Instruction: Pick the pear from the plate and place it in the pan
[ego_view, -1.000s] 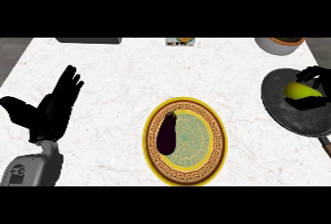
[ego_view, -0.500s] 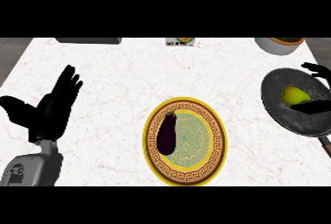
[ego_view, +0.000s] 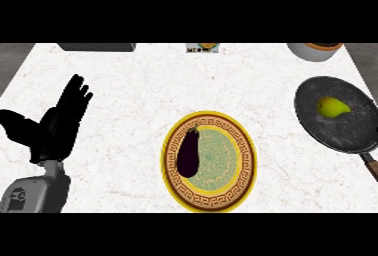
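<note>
A yellow-green pear (ego_view: 333, 106) lies inside the dark round pan (ego_view: 317, 130) at the right edge of the counter, with no hand touching it. In the middle of the counter stands a plate (ego_view: 244, 165) with a yellow rim and a brown patterned band; a dark purple eggplant (ego_view: 189, 153) lies on its left half. My left hand (ego_view: 55, 127) rests at the left, open with fingers pointing up and away. My right hand does not show in the head view.
The pan's handle (ego_view: 369, 162) runs off toward the lower right. A grey bowl-like pot (ego_view: 315, 50) stands at the back right, a small printed box at the back middle, a dark flat object (ego_view: 97, 47) at the back left.
My right hand, curled over the pear in the pan a second ago, opened, let go and pulled out of view to the right. The pear stays in the pan.
</note>
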